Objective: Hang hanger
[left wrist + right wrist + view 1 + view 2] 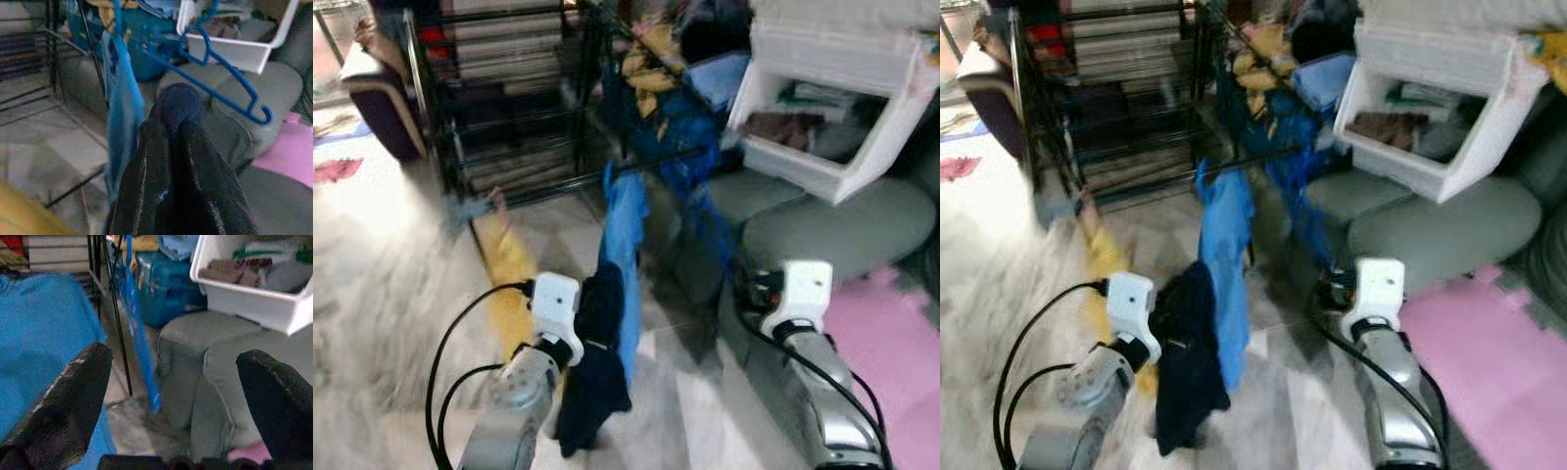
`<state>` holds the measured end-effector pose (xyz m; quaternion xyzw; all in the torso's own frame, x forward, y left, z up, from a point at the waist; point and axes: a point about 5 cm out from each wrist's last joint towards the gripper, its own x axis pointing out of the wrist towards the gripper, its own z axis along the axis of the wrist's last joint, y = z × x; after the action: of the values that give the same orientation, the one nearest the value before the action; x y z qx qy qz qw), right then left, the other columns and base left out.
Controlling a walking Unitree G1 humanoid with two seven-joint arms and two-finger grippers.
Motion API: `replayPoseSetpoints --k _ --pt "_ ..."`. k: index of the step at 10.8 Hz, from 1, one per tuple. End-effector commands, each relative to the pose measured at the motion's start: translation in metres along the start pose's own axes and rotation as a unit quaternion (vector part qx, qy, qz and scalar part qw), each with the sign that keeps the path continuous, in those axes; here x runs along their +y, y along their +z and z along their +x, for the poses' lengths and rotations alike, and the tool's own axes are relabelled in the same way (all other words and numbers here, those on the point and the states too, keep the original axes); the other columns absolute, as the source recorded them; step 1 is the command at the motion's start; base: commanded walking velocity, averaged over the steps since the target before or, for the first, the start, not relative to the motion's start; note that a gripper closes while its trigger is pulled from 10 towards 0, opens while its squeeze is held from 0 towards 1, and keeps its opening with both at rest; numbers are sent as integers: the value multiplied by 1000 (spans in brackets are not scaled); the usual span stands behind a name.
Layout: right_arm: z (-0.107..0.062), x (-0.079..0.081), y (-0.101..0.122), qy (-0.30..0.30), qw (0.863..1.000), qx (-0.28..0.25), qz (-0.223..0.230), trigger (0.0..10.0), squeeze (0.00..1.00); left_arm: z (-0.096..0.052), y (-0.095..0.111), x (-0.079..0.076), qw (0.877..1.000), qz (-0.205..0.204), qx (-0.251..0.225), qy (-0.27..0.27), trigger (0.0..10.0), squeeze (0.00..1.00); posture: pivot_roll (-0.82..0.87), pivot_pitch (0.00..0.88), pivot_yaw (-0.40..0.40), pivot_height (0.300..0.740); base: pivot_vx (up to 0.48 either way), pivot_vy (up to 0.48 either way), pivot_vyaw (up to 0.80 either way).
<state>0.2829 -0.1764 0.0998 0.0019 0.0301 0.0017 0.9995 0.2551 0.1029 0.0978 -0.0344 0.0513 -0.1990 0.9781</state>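
Note:
A blue plastic hanger [220, 83] hangs empty from the black drying rack [509, 108], in front of the white basket. Beside it a light blue garment [625, 245] hangs from the rack's rail. My left gripper [173, 161] is shut on a dark navy cloth [592, 382], which droops below it just short of the light blue garment. My right gripper [181, 396] is open with nothing between its fingers, and it is low and to the right of the hanger's blue arm [137, 328].
A tilted white basket [832, 108] with clothes rests on grey cushions [842, 230] at the right. Beside them lies a pink mat [891, 323]. A yellow cloth [509, 274] hangs from the rack's rail. Blue and yellow clothes are piled on a blue case.

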Motion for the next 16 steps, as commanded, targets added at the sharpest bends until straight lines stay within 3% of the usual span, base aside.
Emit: replayPoseSetpoints --k 1,5,12,16 --pt "2 9 2 12 1000 -4 4 10000 0 -1 8 8 1000 11 -15 16 10000 0 8 81 -41 740 472 0 0" --pt "-1 12 -5 24 1000 11 9 10000 0 -3 7 8 1000 7 -11 18 10000 0 5 100 -39 740 415 68 0" --pt "4 25 -1 68 998 6 9 10000 0 -2 7 10 1000 5 -7 27 10000 0 12 93 -35 740 0 0 0" --pt "2 28 -5 73 997 11 10 10000 0 -1 7 9 1000 6 -4 27 10000 0 10 104 -36 740 0 439 0"
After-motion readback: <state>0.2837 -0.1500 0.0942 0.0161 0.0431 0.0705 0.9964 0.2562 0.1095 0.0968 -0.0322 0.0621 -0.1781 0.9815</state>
